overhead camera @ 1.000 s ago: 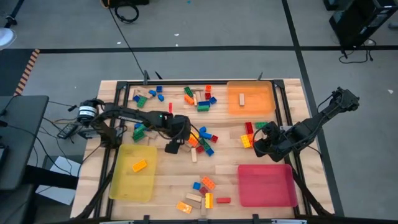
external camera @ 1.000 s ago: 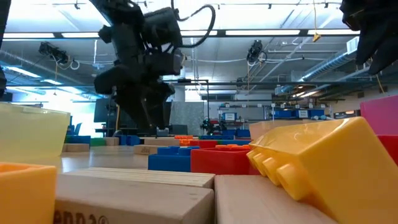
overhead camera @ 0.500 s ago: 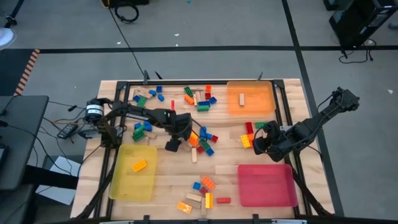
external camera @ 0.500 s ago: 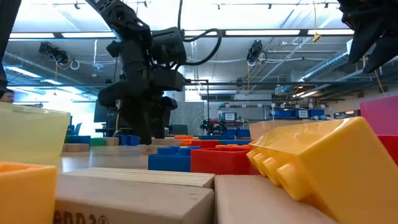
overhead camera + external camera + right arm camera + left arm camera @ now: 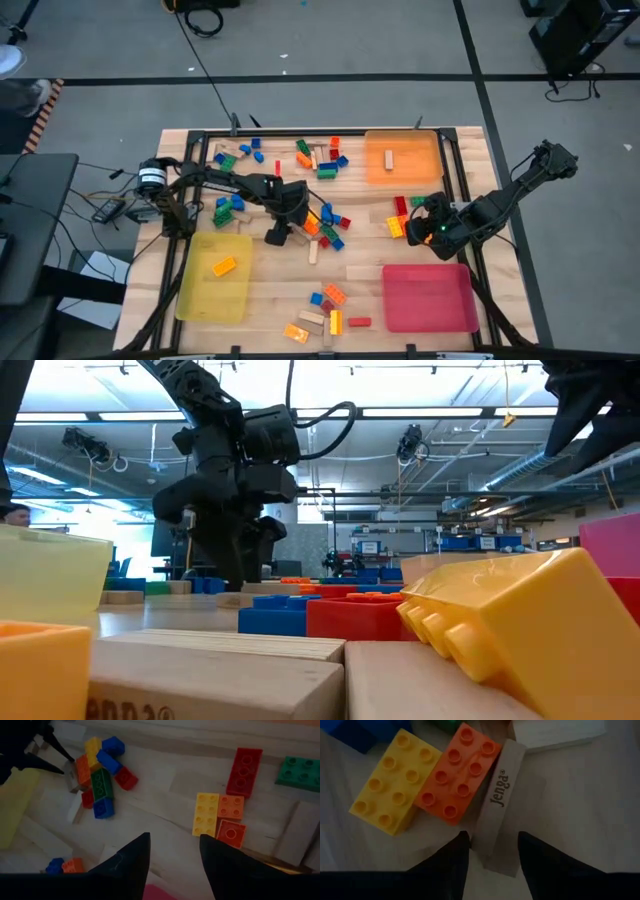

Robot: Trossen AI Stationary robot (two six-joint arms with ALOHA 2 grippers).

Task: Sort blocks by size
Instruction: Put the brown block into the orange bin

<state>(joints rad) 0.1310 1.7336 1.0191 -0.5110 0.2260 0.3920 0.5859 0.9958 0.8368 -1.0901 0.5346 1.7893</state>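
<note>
Left tool (image 5: 492,851): low at mid-surface (image 5: 270,280), fingers (image 5: 451,860) apart astride one end of a tan wooden "Jenga" block (image 5: 498,805), not clamped; orange brick (image 5: 457,772) touching that block, yellow brick (image 5: 395,780) beside the orange. Right tool (image 5: 172,857): raised at the surface's right side, fingers apart, empty, above a yellow, orange and red brick group (image 5: 218,817). Remaining blocks scattered across the surface; one in the yellow tray (image 5: 190,290), one in the orange tray (image 5: 420,170).

Blocked, cropped and unclear spots

The left gripper (image 5: 492,851) is covering the near end of the Jenga block (image 5: 498,809) (contact unclear), the wrist picture's edge is cropping a blue brick (image 5: 355,732), and close blocks are filling the low view, hiding most of the table.
</note>
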